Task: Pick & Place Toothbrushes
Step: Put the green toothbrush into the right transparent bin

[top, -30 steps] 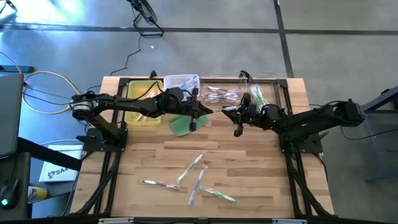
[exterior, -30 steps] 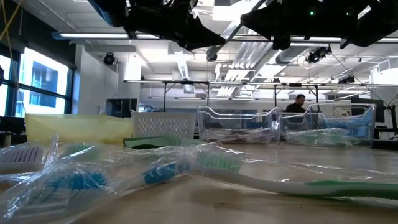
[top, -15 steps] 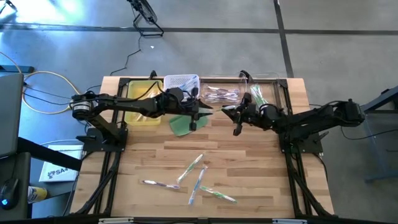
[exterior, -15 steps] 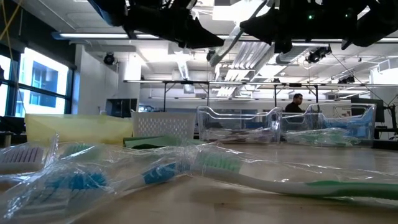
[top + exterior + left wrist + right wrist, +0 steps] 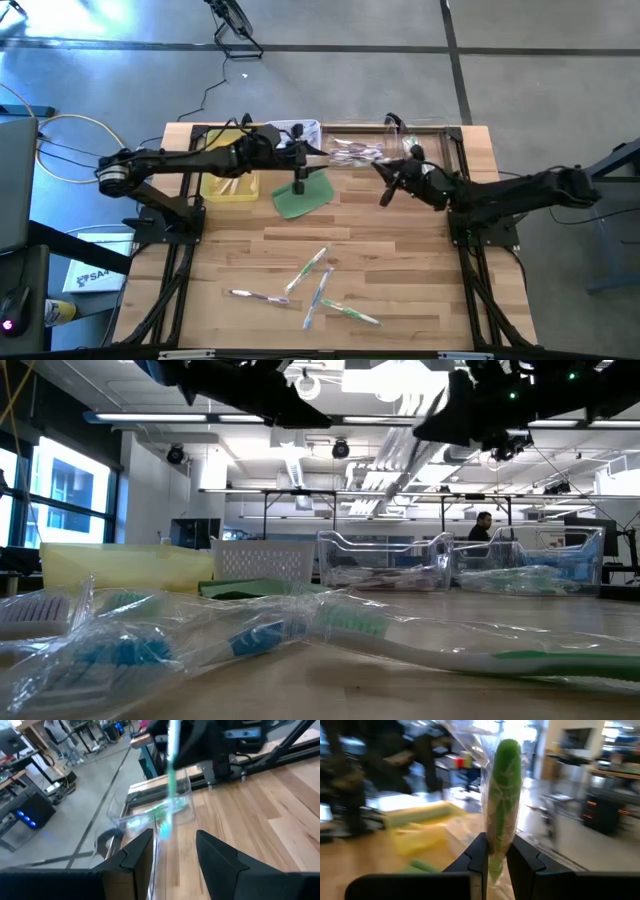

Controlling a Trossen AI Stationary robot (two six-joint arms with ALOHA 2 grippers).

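On the wooden bench, four wrapped toothbrushes lie loosely crossed near the front edge, well apart from both arms. In the low view the same wrapped toothbrushes fill the foreground, a green-handled one nearest the camera.

The right pincer is over the far right part of the bench, beside the clear bins. Its fingers are pressed closed on a green toothbrush in a clear wrapper, which stands upright out of the grip in the right wrist view. In the high view this pincer hangs just near of the bins.

The left pincer reaches across the far middle of the bench, over the white basket and the flat green pad. Its fingers stand parted with nothing between them. Ahead of it the left wrist view shows a clear bin with green-handled toothbrushes lying inside.

A yellow tray sits at the far left of the bench. More toothbrushes lie in the clear bins along the far edge.
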